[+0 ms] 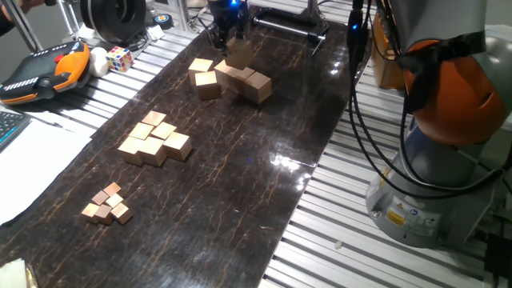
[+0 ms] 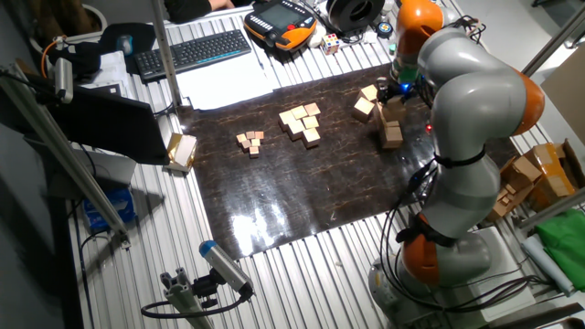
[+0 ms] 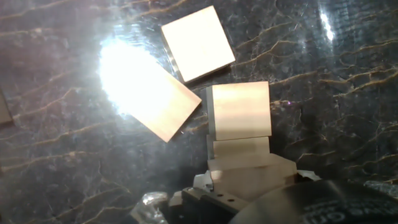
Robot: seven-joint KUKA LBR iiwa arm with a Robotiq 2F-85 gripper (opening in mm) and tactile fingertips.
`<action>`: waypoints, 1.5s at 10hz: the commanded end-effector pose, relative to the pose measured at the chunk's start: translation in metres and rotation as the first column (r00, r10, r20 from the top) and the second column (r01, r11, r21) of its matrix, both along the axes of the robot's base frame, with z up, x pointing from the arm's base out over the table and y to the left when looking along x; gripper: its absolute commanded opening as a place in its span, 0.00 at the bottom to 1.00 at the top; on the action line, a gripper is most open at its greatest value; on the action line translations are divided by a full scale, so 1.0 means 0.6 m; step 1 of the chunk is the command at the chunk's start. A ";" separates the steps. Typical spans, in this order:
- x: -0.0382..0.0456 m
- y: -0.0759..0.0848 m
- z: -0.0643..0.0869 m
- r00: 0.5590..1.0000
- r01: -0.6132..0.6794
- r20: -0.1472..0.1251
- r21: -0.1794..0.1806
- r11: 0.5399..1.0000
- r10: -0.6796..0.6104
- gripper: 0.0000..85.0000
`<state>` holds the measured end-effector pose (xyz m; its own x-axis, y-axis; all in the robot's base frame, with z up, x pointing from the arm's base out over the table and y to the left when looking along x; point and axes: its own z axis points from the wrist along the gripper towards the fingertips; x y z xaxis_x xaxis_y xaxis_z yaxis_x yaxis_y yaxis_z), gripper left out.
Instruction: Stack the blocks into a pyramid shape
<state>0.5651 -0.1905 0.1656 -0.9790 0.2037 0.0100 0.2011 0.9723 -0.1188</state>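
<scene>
The gripper (image 1: 226,36) is hanging over the large blocks at the far end of the mat (image 1: 240,208), and one block (image 1: 238,53) is held between the jaws. In the hand view that block (image 3: 240,111) is between the fingers; the jaws are pinching it.

As for progress, I am judging the pyramid barely begun. Below the jaws, a short row of blocks (image 1: 246,80) is sitting on the mat, touching one another, and two more (image 1: 204,76) are lying just beside them, loose. No stepped second layer is showing yet, so most of the stacking is still waiting.

Counting the large ones, I am making out about six (the row is partly hidden, so this is a rough count). Well away from the jaws, a cluster of medium cubes (image 1: 154,140), six in all, is resting mid-mat, and farther still five or so tiny cubes (image 1: 107,203).
</scene>
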 end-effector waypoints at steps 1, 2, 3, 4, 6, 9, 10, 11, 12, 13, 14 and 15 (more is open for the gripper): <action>0.000 0.001 0.000 1.000 -0.001 -0.005 0.004 1.000 0.001 0.65; 0.000 0.001 0.000 1.000 -0.011 -0.016 0.005 1.000 0.011 0.65; 0.000 0.001 0.000 1.000 -0.006 -0.029 0.006 1.000 0.007 0.66; 0.000 0.001 0.000 0.999 -0.003 -0.043 0.017 1.000 0.004 0.67; 0.000 0.001 0.000 1.000 0.017 -0.022 0.009 1.000 -0.017 0.68; -0.013 -0.008 -0.002 0.999 0.010 -0.054 0.043 0.999 -0.008 0.72; -0.021 -0.012 -0.011 0.999 0.003 -0.034 0.041 0.999 -0.002 0.72; -0.026 -0.010 -0.019 1.000 0.003 -0.017 0.030 1.000 -0.003 0.72; -0.026 -0.008 -0.022 1.000 0.009 -0.012 0.028 1.000 -0.008 0.73; -0.026 -0.009 -0.023 1.000 0.011 -0.003 0.030 0.999 -0.011 0.74; -0.026 -0.014 -0.026 1.000 0.010 0.005 0.028 1.000 -0.010 0.73; -0.027 -0.022 -0.031 1.000 0.003 0.006 0.030 1.000 -0.004 0.72</action>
<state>0.5488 -0.2052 0.1458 -0.9786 0.2054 0.0116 0.2038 0.9754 -0.0845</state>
